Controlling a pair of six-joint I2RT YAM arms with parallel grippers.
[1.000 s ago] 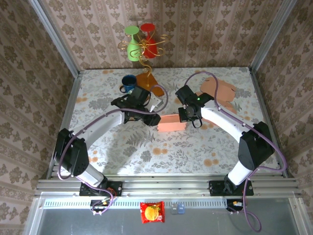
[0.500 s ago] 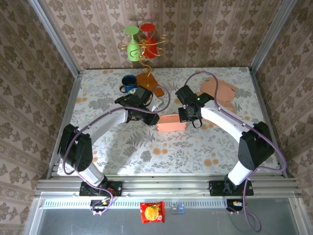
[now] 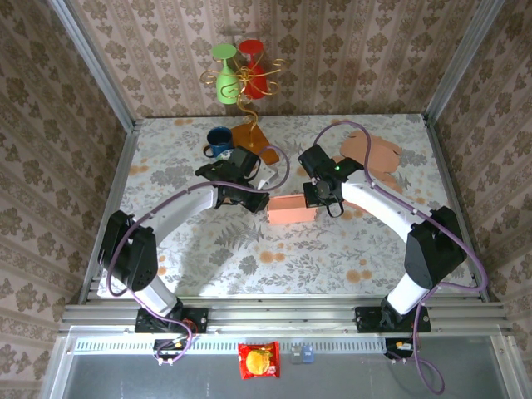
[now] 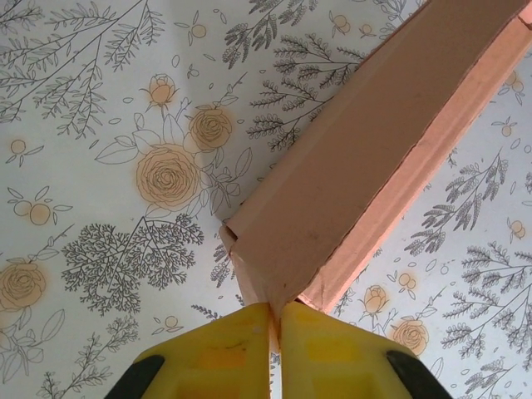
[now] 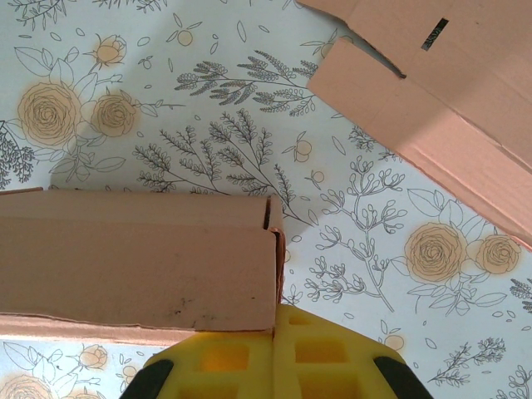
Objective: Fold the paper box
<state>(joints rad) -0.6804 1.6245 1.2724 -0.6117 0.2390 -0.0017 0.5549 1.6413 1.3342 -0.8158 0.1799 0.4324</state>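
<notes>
Mid-frame on counter [image 3: 249, 249] | left pincer [image 4: 276, 316] pinching paper box [image 4: 349, 183] corner | right pincer [image 5: 274, 337] pressed together at opposite end | advice: keep both ends level, crease slowly

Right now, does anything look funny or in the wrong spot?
The snack packet lies off the table, down on the near ledge, far from the work. The box is only part folded, and a small gap shows between its end flaps. Nothing looks spilled or torn.
</notes>
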